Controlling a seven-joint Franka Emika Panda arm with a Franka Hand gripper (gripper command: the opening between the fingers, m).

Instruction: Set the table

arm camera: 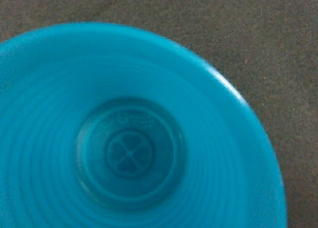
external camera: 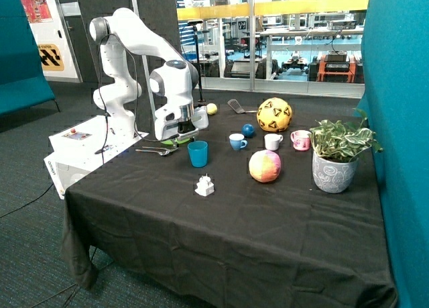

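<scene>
A teal plastic cup (external camera: 198, 154) stands upright on the black tablecloth (external camera: 221, 234). In the wrist view the inside of the cup (arm camera: 131, 151) fills most of the picture, seen straight from above and very close. My gripper (external camera: 182, 129) hangs low over the table just behind the cup, above a green flat item (external camera: 175, 141). Metal cutlery (external camera: 157, 150) lies on the cloth beside the cup, towards the robot base. A blue-and-white cup (external camera: 236, 141), a white cup (external camera: 272, 141) and a pink cup (external camera: 301, 140) stand in a row further along.
A yellow football (external camera: 274, 115), a small blue ball (external camera: 248, 129), a pink-yellow ball (external camera: 265, 166), a potted plant (external camera: 334, 170), a white plug adaptor (external camera: 204, 186), a grey spatula (external camera: 236, 107) and a small yellow ball (external camera: 212, 109) are on the table.
</scene>
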